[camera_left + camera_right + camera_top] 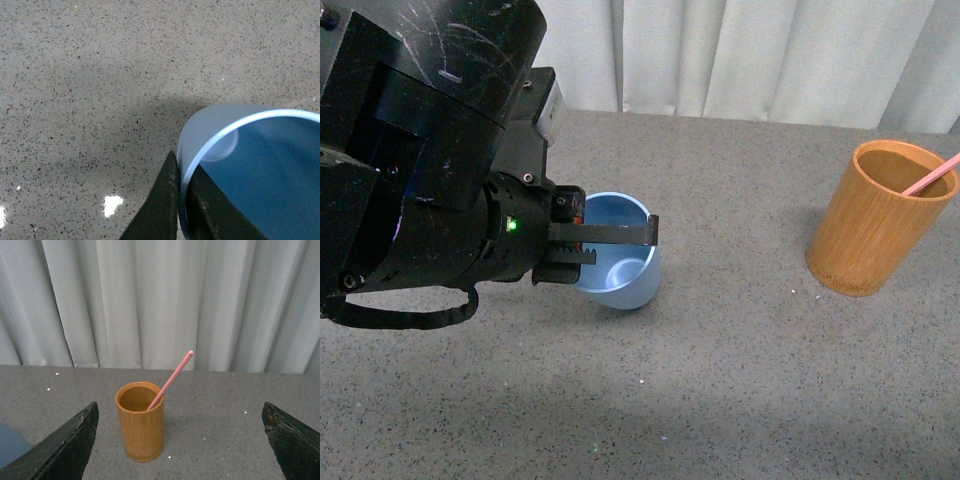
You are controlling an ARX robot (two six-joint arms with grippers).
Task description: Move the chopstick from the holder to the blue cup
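Clamping the wall of the blue cup (625, 288) with the left end effector (620, 240), at the left of the front view, just ahead of the bulky black arm. Closing almost fully on that wall: pressing one dark finger (162, 205) against the outside and the other against the inside, just below the pale rim, as seen in the left wrist view. Holding the cup tilted, its mouth tipped toward the front camera, left of the middle of the speckled grey worktop (740, 380); not being possible to tell whether resting on the surface or raised just off it. Glowing beside the cup, on the arm's wrist, a small green light (510, 225).

Reaching, well apart to the right, the holder (870, 230), standing upright near the right edge of the front view. Containing the chopstick (932, 178): sitting with the lower end inside the holder, leaning on the rim, slanting up and out toward the right. Not yet lying in the blue cup.

Spreading the right end effector (180, 407) wide open, grasping nothing. Pointing at the holder from well back, framing it between two dark fingers (65, 445) in the right wrist view, touching neither holder nor chopstick. Hanging behind it all, along the worktop's far edge, a pale pleated curtain (760, 50).
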